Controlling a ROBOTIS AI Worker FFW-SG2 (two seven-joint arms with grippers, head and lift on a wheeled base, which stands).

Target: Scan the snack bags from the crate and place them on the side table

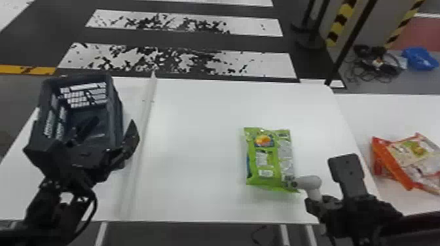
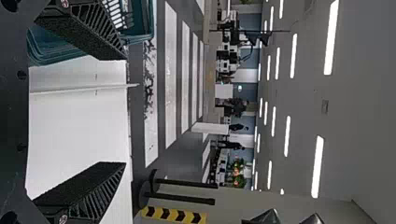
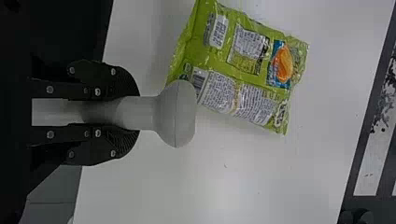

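Observation:
My left gripper (image 1: 109,135) stands open at the near right part of the dark crate (image 1: 117,98). In the left wrist view, the left gripper (image 2: 88,112) has its fingers wide apart, with the crate (image 2: 140,35) beyond one of them. The right gripper (image 1: 322,203) is shut on the grey scanner (image 1: 309,182), whose head is at the near right corner of a green snack bag (image 1: 270,160) lying flat. In the right wrist view, the right gripper (image 3: 133,113) clasps the handle of the scanner (image 3: 180,113) beside the green bag (image 3: 243,70).
On the side table (image 1: 386,108) to the right lie orange-red snack bags (image 1: 412,160), partly overlapping. A raised strip (image 1: 144,131) crosses the white table (image 1: 196,114) between crate and green bag. Black posts and striped barriers stand behind at the right.

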